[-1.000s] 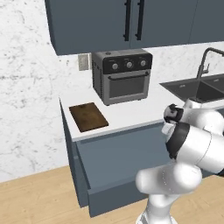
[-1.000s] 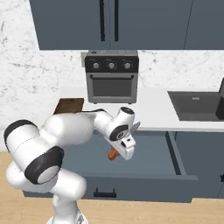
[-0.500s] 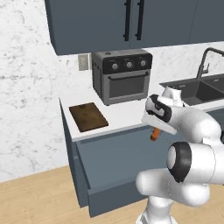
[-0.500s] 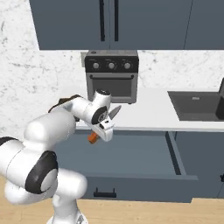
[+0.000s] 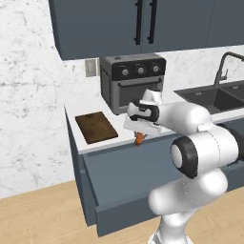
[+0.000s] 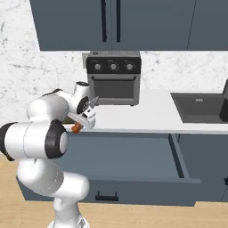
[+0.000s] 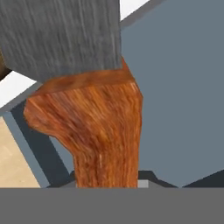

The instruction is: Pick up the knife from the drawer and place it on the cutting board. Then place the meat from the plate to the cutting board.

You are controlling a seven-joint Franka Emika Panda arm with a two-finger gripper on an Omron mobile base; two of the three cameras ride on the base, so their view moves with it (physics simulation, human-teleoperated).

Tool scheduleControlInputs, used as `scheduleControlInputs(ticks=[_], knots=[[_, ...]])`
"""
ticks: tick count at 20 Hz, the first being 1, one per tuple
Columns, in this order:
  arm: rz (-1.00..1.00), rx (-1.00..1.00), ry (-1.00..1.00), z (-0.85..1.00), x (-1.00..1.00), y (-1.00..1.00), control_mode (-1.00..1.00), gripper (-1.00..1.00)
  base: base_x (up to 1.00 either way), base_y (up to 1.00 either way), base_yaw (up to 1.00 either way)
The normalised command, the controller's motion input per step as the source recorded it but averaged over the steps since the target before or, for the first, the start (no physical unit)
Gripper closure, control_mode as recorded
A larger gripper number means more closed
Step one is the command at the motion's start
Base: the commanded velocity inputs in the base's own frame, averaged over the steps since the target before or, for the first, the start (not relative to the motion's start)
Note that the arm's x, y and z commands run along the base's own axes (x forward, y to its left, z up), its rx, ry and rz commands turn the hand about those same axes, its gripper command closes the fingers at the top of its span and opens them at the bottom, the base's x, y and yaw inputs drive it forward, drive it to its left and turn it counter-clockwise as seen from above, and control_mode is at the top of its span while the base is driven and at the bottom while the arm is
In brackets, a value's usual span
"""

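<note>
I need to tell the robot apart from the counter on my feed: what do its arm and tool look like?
The arm is glossy white with rounded, bulbous links and dark grey to black joint rings and end caps. The tool is a small white block with dark trim. No cables are visible.

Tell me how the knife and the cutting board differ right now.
The knife hangs in the air, clamped in the tool; the board lies flat on the counter. The knife has an orange handle and a grey blade; the board is dark brown all over. The knife looks much smaller than the board. Both show wood grain.
</note>
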Motion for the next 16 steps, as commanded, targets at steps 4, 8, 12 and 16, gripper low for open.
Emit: scheduleControlInputs(ticks=[4, 8, 12, 16], knots=[[0.17, 0.00, 0.00, 0.16, 0.17, 1.00, -1.00, 1.00, 0.00, 0.00, 0.00], [0.14, 0.00, 0.00, 0.00, 0.61, 0.93, -1.00, 1.00, 0.00, 0.00, 0.00], [0.12, 0.00, -0.02, -0.06, 0.58, 0.69, -1.00, 1.00, 0.00, 0.00, 0.00], [0.07, 0.00, -0.17, -0.09, 0.32, 0.47, -1.00, 1.00, 0.00, 0.00, 0.00]])
